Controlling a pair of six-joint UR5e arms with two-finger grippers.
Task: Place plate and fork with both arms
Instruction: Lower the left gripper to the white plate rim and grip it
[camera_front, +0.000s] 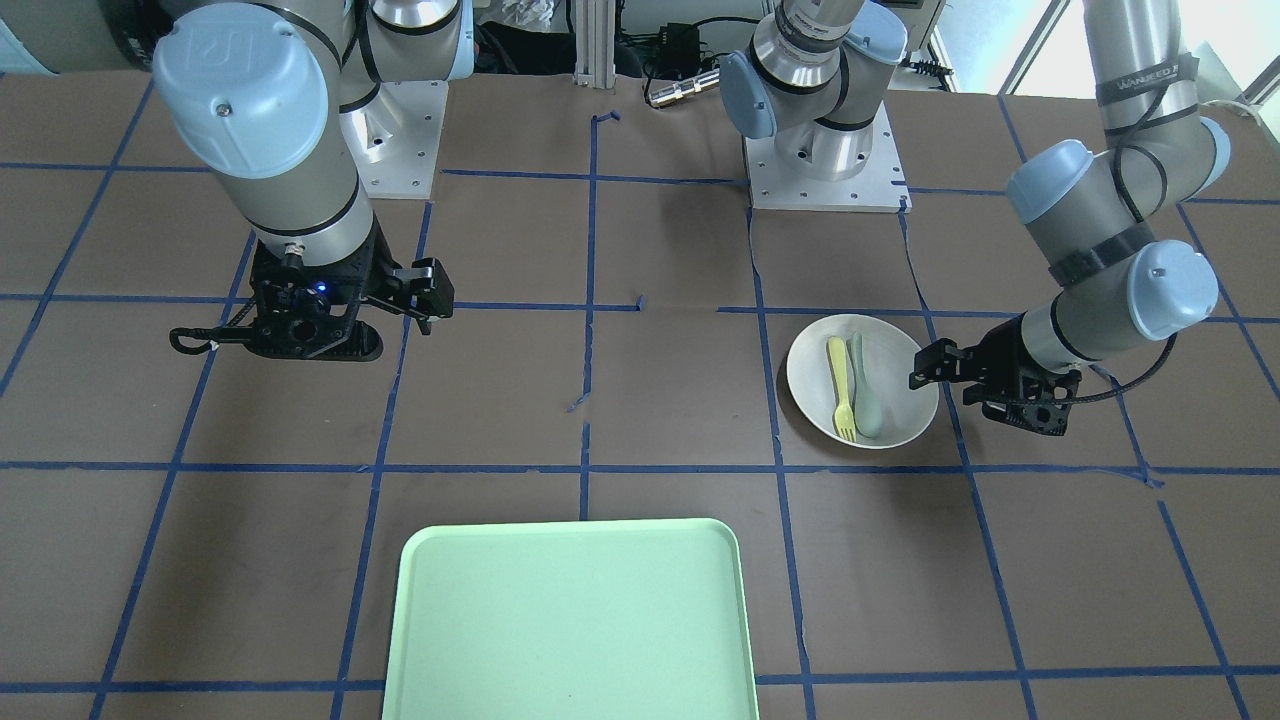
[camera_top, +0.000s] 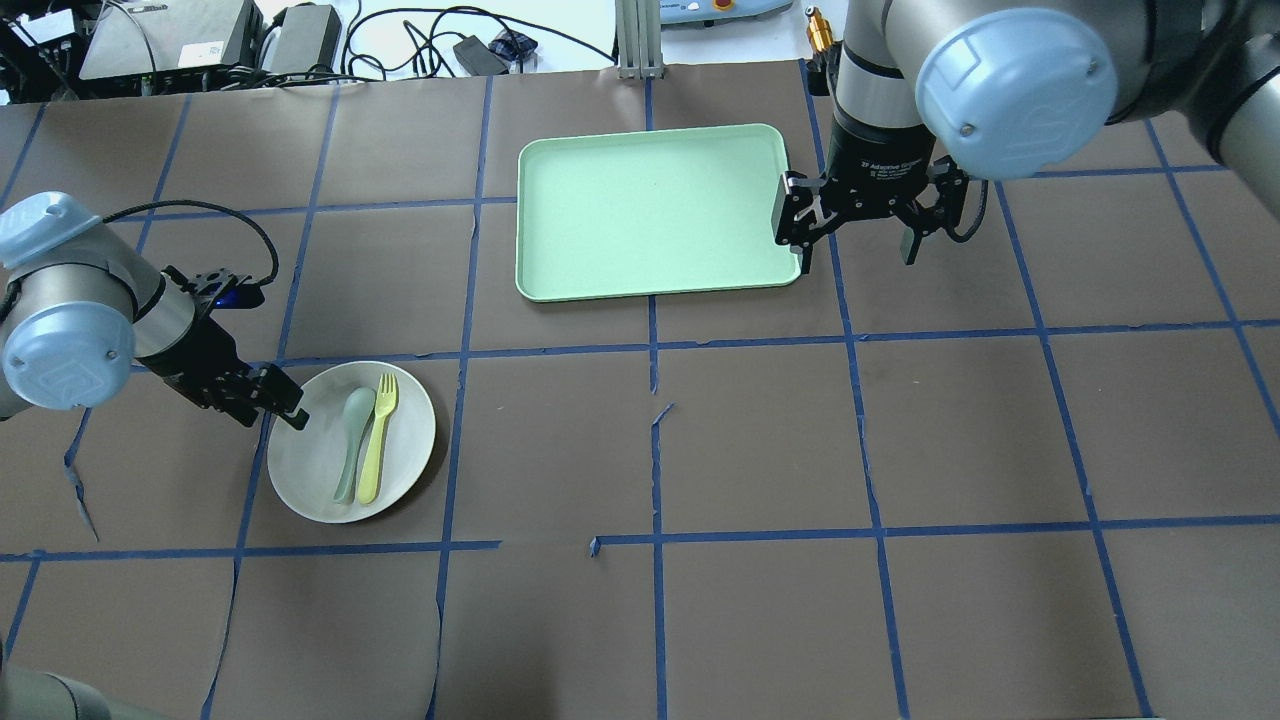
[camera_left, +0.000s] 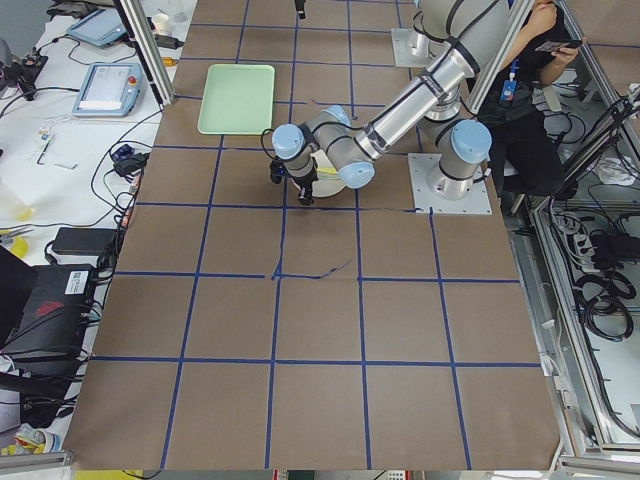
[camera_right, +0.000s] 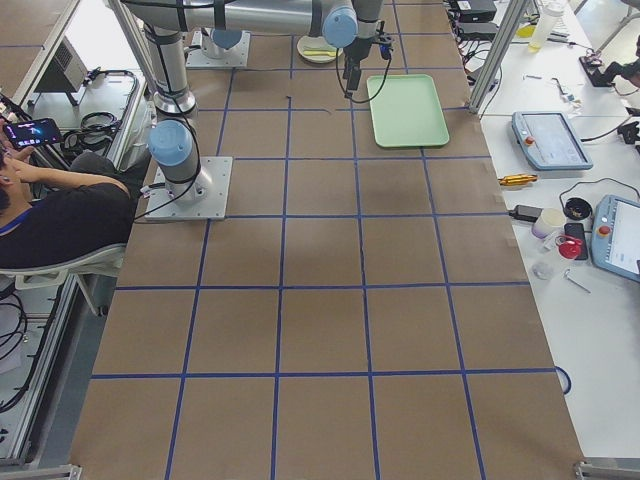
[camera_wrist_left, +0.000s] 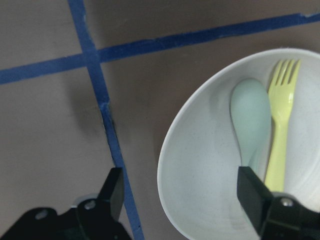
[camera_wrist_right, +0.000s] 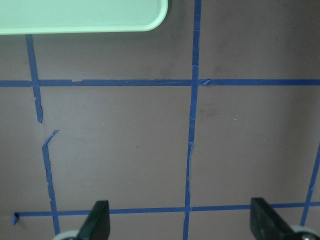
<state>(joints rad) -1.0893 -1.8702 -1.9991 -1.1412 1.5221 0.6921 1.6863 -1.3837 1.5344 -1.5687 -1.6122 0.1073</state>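
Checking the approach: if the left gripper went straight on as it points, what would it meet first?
Probably the plate, at its rim: the left gripper holds open fingers astride it, one over the table, one over its inside. Height is unclear.

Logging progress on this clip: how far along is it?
Done: nothing; the plate, holding fork and spoon, sits away from the tray. In hand: the open left gripper straddles the plate's rim. Left: moving plate, fork and spoon; the right gripper hovers open by the tray.
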